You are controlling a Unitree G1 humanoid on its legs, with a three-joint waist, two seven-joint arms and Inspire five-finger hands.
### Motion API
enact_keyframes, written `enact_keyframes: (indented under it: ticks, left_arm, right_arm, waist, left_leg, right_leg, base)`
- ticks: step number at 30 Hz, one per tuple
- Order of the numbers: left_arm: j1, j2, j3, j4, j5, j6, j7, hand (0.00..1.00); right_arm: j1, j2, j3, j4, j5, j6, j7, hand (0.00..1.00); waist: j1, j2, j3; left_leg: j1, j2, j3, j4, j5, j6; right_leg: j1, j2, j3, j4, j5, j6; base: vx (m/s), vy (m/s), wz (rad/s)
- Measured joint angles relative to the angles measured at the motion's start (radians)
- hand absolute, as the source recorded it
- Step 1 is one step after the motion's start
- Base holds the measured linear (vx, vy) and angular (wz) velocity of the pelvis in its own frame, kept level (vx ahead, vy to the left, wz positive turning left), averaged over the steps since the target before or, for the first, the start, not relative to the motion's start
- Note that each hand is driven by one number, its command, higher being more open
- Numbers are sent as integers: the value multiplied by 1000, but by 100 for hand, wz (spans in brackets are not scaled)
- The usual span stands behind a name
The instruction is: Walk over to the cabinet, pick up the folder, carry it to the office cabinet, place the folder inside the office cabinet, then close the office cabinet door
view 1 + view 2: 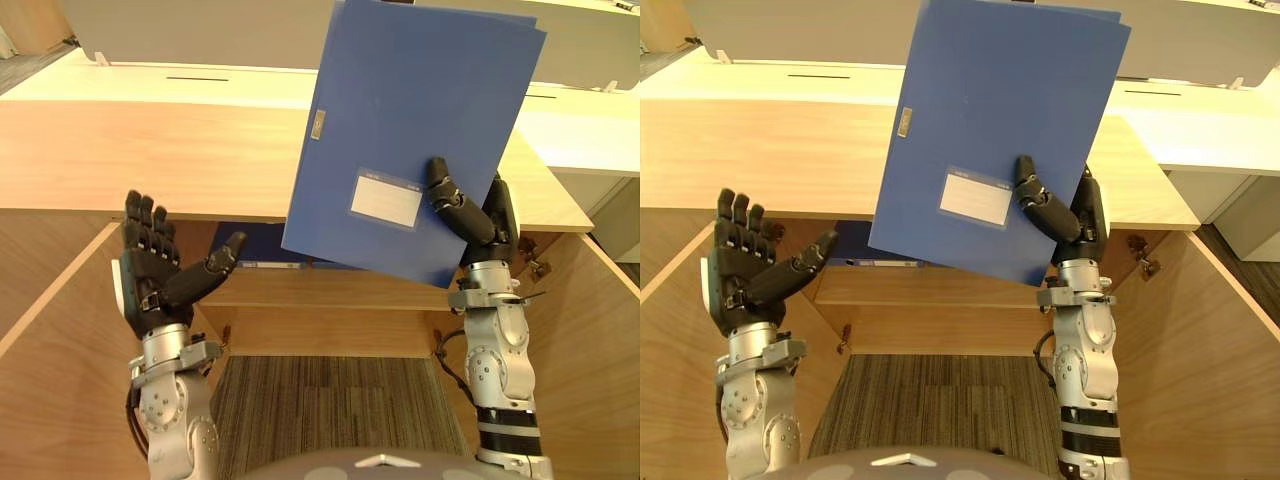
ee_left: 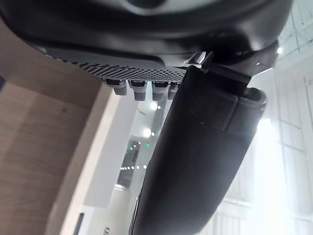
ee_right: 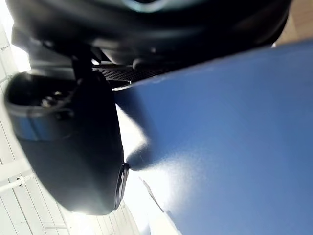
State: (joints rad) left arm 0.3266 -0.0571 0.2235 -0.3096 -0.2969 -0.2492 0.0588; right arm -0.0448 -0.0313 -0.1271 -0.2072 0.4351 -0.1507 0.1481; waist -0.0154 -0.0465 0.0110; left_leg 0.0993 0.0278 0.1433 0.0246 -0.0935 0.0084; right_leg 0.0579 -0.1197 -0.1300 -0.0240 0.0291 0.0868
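Blue and stiff-looking, the folder (image 1: 415, 130) is seen in the left eye view raised and tilted above the near right part of the wooden surface (image 1: 150, 150) that tops a cabinet (image 1: 330, 330). It is pinched at its lower right corner by the right robot hand (image 1: 470, 218), with the thumb laid on the near face beside the white label (image 1: 386, 199) and the fingers behind. The left robot hand (image 1: 150, 270) is raised at the left, well apart from the folder, with fingers straight and nothing held. The cabinet doors (image 1: 50, 340) are swung open, and a second blue item (image 1: 262, 245) is glimpsed on the shelf under the surface.

In the right eye view the same corner grip is shown. The cover lies flat with no sag, so the folder is judged rigid and fairly light. Its smooth face is probably slippery, and a one-corner hold may let it pivot.

In the left wrist view the thumb (image 2: 205, 156) and a row of straight fingers (image 2: 142, 88) are seen with nothing between them.

In the right wrist view the thumb (image 3: 73, 147) is pressed against the blue cover (image 3: 234, 137). A hold nearer the middle of a long edge, or support from the free robot hand on the opposite edge, is judged steadier for sliding it onto a shelf.
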Motion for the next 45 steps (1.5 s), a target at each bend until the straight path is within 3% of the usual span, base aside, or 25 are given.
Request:
enact_keyframes:
  ticks: [6,11,16,23,36,40,43,45]
  left_arm:
    - [46,-10,24,131,97,19,34,100]
    - [61,-17,77,408,116,82,66,100]
    - [60,-13,87,635,233,121,74,100]
    - [26,2,115,972,275,141,81,100]
    - [-36,95,100,1202,306,151,83,100]
    - [-62,109,94,1233,306,152,81,100]
    - [-110,123,64,1242,305,151,78,100]
    - [-151,122,53,1240,305,148,77,100]
  right_arm:
    - [0,-2,-10,-20,-51,0,-9,0]
    - [0,-11,-10,-66,-135,0,-40,0]
    - [0,-19,8,-114,-179,-5,-50,0]
    - [0,-58,158,-152,-203,-28,-54,0]
    - [-3,-168,419,-131,-254,-32,-2,0]
    - [-58,-221,511,-52,-329,-32,1,0]
    - [-130,-266,570,25,-405,-28,0,0]
    - [-178,-313,603,75,-486,-26,-5,0]
  waist:
    - [5,0,0]
    - [7,0,0]
    - [8,0,0]
    - [9,0,0]
    - [11,12,8]
    - [12,16,36]
    - [16,25,103]
    - [22,45,158]
  left_leg:
    - [-4,0,-9,-4,4,-3]
    - [-11,1,-11,-4,5,-4]
    - [-11,1,-11,-5,4,-4]
    - [-3,3,3,-4,4,-5]
    - [-13,8,19,-2,1,-9]
    - [-61,13,32,21,-2,-13]
    - [-144,22,29,105,-26,-11]
    - [-225,37,24,194,-56,-9]
  right_leg:
    - [-1,1,-8,-2,-1,0]
    - [-4,2,-10,-9,-1,0]
    - [-4,1,-10,-10,0,0]
    - [-3,4,3,-9,0,0]
    - [-22,14,22,-13,3,-4]
    - [-65,18,34,-12,14,-12]
    - [-118,19,36,9,23,-15]
    - [-171,24,36,41,24,-15]
  base:
    - [-8,-20,5]
    - [-2,-8,1]
    - [0,0,0]
    - [-13,-6,-5]
    - [1,-9,-5]
    - [-18,-19,-8]
    - [-70,-7,1]
    - [-92,15,2]
